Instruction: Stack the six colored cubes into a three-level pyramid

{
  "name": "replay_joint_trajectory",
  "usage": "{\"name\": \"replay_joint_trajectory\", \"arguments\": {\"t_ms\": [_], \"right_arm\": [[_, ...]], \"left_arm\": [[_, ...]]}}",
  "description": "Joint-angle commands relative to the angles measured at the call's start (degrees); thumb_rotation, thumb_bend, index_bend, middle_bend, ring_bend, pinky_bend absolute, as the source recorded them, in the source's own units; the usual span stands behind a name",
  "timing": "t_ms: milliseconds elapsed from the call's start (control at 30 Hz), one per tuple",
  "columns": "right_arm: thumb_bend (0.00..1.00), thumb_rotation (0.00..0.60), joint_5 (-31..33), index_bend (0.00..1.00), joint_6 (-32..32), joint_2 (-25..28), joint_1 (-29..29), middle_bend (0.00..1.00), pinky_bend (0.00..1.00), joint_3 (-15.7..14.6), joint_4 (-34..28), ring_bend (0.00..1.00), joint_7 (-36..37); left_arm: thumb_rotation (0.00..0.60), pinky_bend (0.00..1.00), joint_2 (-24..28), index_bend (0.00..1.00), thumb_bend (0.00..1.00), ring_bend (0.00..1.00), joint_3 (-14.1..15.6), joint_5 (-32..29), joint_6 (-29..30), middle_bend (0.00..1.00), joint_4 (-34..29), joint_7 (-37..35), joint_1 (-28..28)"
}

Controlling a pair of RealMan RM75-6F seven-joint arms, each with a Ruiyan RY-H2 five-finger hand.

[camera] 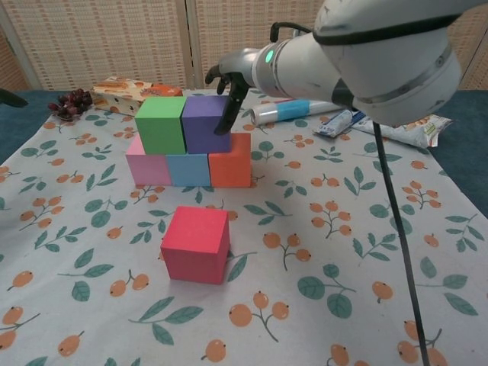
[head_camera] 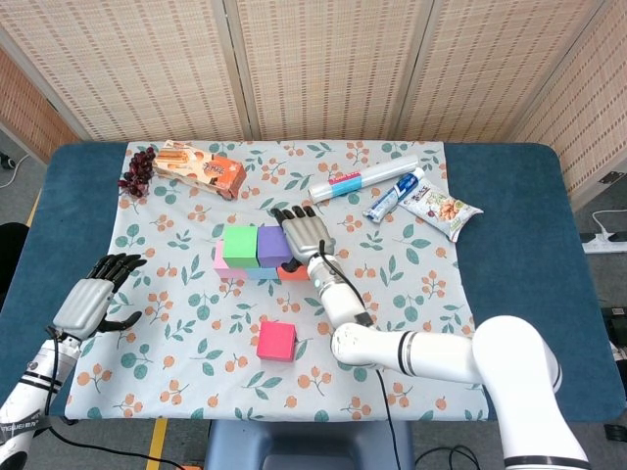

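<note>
Purple cube (camera: 205,122) and green cube (camera: 161,124) sit side by side, touching, on the second level. Below them a bottom row of three: pink cube (camera: 148,167) at the left, light blue cube (camera: 189,168) in the middle, orange cube (camera: 231,160) at the right. All three touch in a line.

Right hand (head_camera: 304,233) is at the right side of the purple cube, above the orange one. Fingers (camera: 231,107) point forward, nearly level, the thumb down along the purple cube's right face, touching or very nearly so; exact contact cannot be told. It grips nothing; fingers are loosely extended, not closed around the cube.

Magenta cube (camera: 196,243) stands alone on the cloth, nearer the robot than the stack, well apart from it, flat and upright.

Left hand (head_camera: 90,297) is far to the left, near the edge of the floral tablecloth (head_camera: 196,343), holding nothing, fingers apart and slightly curled. The chest view shows only a dark sliver of it at the left border.

Along the far side of the cloth: a bunch of dark grapes (head_camera: 138,171) just beside an orange snack box (head_camera: 201,167); further right, a white tube with a blue-and-pink band (head_camera: 363,177), a toothpaste tube (head_camera: 395,195) and a snack packet (head_camera: 441,209), near one another.

Blue table (head_camera: 519,245) shows around the cloth.
</note>
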Motion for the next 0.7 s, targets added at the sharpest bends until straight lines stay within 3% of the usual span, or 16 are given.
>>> {"name": "replay_joint_trajectory", "arguments": {"t_ms": [33, 300, 700], "right_arm": [[0.15, 0.6, -0.88, 0.0, 0.35, 2.38, -1.17, 0.01, 0.0, -0.48, -3.0, 0.0, 0.17], [0.15, 0.6, -1.39, 0.0, 0.75, 9.27, -4.56, 0.0, 0.0, -2.21, -8.94, 0.0, 1.19], [0.15, 0.6, -3.48, 0.0, -3.69, 5.59, -3.94, 0.0, 0.0, -2.13, -0.04, 0.0, 4.39]], "left_arm": [[0.6, 0.04, 0.08, 0.12, 0.29, 0.0, -0.02, -0.07, -0.02, 0.08, 0.08, -0.15, 0.02], [0.6, 0.04, 0.04, 0.12, 0.29, 0.0, -0.11, -0.47, -0.24, 0.08, 0.3, -0.49, 0.05], [0.6, 0.04, 0.33, 0.12, 0.29, 0.0, -0.37, -1.26, -0.68, 0.08, -0.66, 0.63, -0.06]]}}
